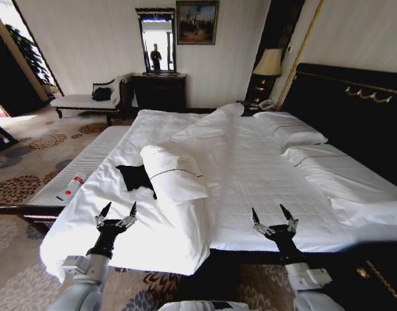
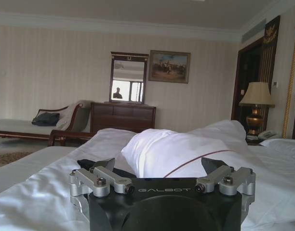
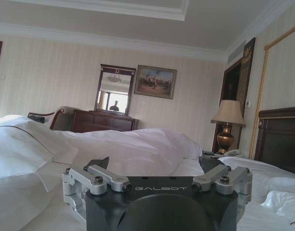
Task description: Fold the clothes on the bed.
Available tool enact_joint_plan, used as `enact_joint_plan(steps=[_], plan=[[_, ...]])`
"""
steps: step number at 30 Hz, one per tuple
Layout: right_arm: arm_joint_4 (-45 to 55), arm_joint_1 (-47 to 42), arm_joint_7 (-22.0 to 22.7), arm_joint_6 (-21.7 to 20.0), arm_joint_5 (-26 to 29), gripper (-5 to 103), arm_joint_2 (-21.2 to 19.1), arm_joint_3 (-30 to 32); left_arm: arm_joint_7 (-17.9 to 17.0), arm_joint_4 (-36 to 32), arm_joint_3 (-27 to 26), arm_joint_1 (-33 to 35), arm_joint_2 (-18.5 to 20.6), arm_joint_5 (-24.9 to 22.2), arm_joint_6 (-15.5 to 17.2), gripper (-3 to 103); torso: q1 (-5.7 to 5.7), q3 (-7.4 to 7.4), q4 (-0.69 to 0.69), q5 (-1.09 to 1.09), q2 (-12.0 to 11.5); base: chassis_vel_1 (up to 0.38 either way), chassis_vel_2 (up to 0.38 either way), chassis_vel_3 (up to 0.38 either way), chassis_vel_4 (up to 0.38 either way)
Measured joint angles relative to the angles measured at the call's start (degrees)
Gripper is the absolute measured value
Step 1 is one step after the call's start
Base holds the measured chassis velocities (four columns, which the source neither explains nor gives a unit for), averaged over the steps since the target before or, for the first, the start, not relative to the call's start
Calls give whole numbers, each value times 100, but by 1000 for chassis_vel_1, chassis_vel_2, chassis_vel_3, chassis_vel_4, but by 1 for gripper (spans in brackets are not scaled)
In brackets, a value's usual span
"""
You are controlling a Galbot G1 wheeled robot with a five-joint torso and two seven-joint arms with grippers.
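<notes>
White bed [image 1: 263,168] fills the room; black T-shirt [image 1: 135,176] lies crumpled near its left edge, beside a folded duvet [image 1: 172,172]. Left gripper [image 1: 116,216] and right gripper [image 1: 272,218] hover over the near edge, jaws apart, holding nothing

Striped pale walls — dark dresser [image 1: 159,91], mirror [image 1: 156,40], unlit lamp [image 1: 268,63]

Just ahead of my left gripper [image 1: 118,210], the black T-shirt [image 1: 135,176] lies partly tucked under a folded white pillow [image 1: 172,172]; its lettering is too small to read. In my left wrist view that pillow [image 2: 176,151] hides most of the shirt [image 2: 92,164].
</notes>
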Motion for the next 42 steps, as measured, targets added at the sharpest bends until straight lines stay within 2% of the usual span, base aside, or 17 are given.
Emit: enact_joint_plan(steps=[13, 17, 25, 34, 37, 40, 42], plan=[[-84, 65, -16, 29, -29, 100, 15, -14, 6, 43, 5, -17, -11, 14, -19, 100, 0, 0, 0, -5, 0, 99, 118, -84, -121], [-149, 104, -156, 152, -80, 100, 42, 65, 14, 57, 16, -30, -25, 17, -30, 100, 0, 0, 0, 3, 0, -14, 0, 4, 2], [-158, 98, -172, 191, -77, 100, 62, 80, 19, 66, 25, -29, -37, 27, -49, 100, -1, 0, 1, -2, 0, -55, 34, 65, -46], [-90, 74, 18, 188, -80, 100, 61, -45, 20, 54, 19, -20, -49, 49, -70, 100, 2, 1, 0, -4, -1, -47, 200, 47, -199], [-55, 99, 242, 170, -14, 100, 34, -131, 3, -3, -43, -37, -48, 10, -86, 100, 6, 2, 1, -4, -1, -11, 98, 15, -76], [-55, 135, 310, 165, 126, 100, -52, -134, -14, -73, -119, -54, -42, -51, -87, 100, 3, 1, 0, -2, -1, -1, 41, -7, -9], [-43, 183, 352, 115, 474, 100, -183, -131, -29, -139, -191, -70, -30, -104, -82, 100, -2, -1, 0, 2, 0, 0, 0, 0, 0]])
